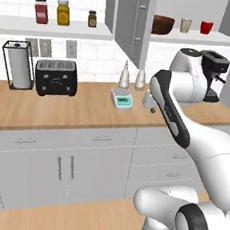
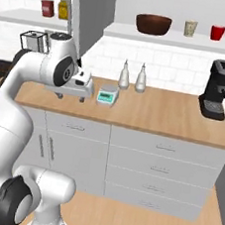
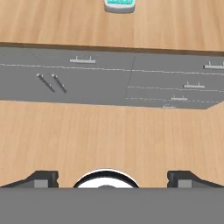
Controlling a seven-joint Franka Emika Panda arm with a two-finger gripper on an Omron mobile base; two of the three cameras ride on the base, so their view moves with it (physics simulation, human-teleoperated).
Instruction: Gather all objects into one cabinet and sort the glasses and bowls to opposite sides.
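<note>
Since the dark brown bowl [image 2: 153,24], beige tumbler [image 2: 190,28] and red cup [image 2: 217,32] all sit on the open cabinet's shelf [image 2: 168,37], gathering looks mostly done to me. Bowl's at the left end, the two cups toward the right, so the sorting seems about right too. No handled mug that I can spot though, so that might be left. The end effector [image 3: 112,177] hangs over the floor in front of the counter, fingers spread wide, holding nothing.

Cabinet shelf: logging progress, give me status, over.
Gripper open, empty, aimed at floor. Brown bowl, tumbler, red cup on open cabinet shelf, bowl left, cups right. Cabinet door swung open beside arm.
</note>
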